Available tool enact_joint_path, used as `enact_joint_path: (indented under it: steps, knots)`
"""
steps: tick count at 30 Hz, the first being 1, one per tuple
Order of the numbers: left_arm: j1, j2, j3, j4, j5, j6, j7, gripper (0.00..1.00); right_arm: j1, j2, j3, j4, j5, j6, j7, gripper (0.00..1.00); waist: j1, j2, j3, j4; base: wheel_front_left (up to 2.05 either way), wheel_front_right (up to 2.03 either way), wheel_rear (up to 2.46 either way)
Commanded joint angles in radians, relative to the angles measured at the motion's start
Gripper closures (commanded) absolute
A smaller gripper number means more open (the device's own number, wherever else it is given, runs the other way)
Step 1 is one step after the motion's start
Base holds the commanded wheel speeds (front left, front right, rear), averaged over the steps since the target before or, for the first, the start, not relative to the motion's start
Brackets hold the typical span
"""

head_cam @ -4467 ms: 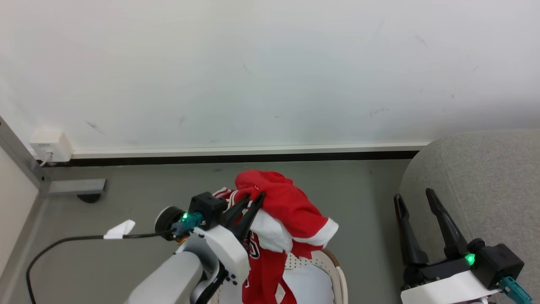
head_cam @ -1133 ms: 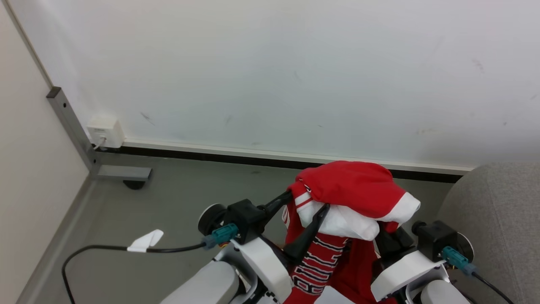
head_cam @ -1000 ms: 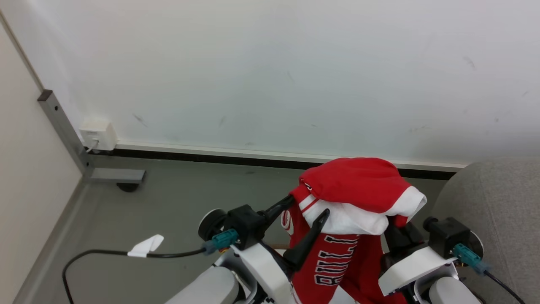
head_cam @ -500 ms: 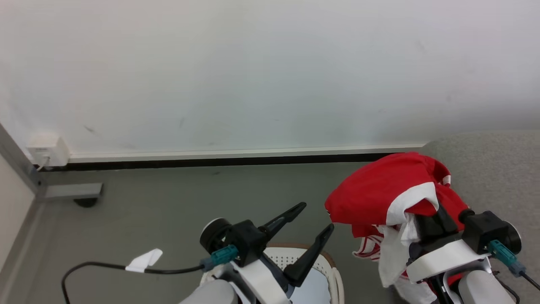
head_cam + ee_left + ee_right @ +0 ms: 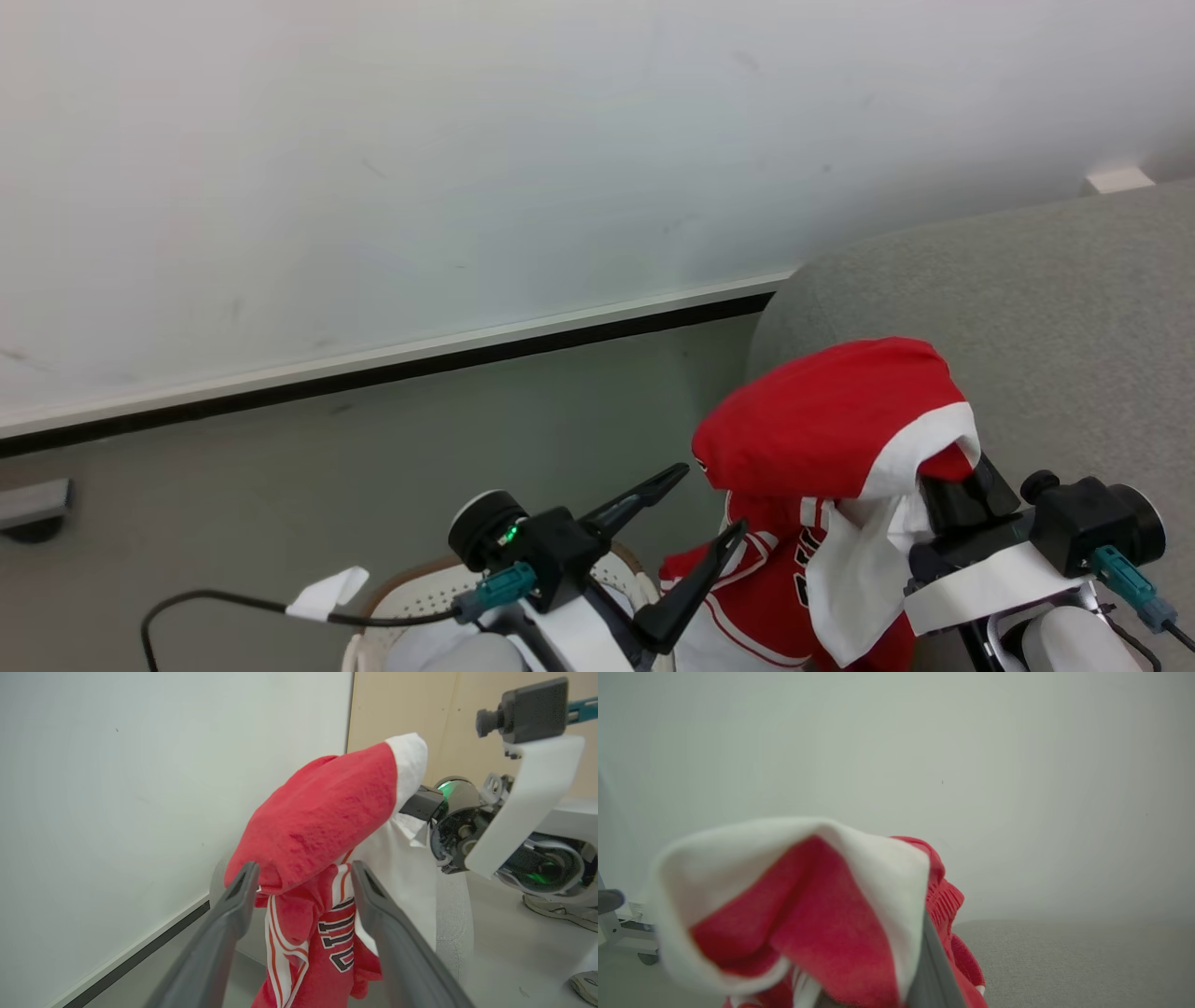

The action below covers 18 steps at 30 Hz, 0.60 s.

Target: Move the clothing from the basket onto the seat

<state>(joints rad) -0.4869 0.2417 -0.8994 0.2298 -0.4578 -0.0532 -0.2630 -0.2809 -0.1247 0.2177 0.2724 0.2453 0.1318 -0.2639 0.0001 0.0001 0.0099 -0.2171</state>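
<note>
1. One garment was in play: the bright red sports jersey with white trim and black-and-white lettering (image 5: 822,420). It hung in the air, clear of the oval white perforated laundry basket with the brown rim (image 5: 411,597) at the near left. I counted the lift-out as done.
2. The jersey was draped like a hood over the right gripper (image 5: 962,490), with its tail dangling below. The fingers were buried under the cloth, pinching it.
3. The left gripper (image 5: 714,497) stood with its two dark fingers spread apart and nothing between them. It sat just left of the hanging cloth, above the basket's right edge.
4. The large light grey upholstered seat (image 5: 1027,299) filled the right side. The jersey's bunched top was in front of the seat's rounded left end. As far as I could judge, its lower half hung beside that end, over the grey floor (image 5: 467,439), not on the cushion.
5. I put the job a little past halfway. What remained was to carry the jersey further right over the cushion, lower it and let it go.
6. The part of the basket in view held something pale. I could not tell whether any more clothing lay in it.
</note>
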Motion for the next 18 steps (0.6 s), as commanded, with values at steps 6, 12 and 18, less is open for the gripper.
enact_joint_path:
  steps: [6,12,18]
  knots:
    - [0.024,-0.003,0.008,0.011,0.013,-0.005,-0.002,0.00,0.008,-0.006,0.010,-0.024,0.008,-0.002,-0.001,1.00,-0.0001,-0.0001,0.006,-0.088,0.00,0.00,0.00]
    - [0.028,-0.011,0.016,0.017,0.024,-0.012,-0.002,0.00,-0.002,-0.017,0.016,-0.022,0.018,-0.002,-0.001,1.00,-0.0001,-0.0001,0.009,-0.112,0.00,0.00,0.00]
    - [0.032,-0.018,0.019,0.019,0.033,-0.021,-0.002,0.00,-0.008,-0.022,0.007,-0.016,0.018,-0.002,-0.001,1.00,-0.0001,-0.0001,0.015,-0.106,0.00,0.00,0.00]
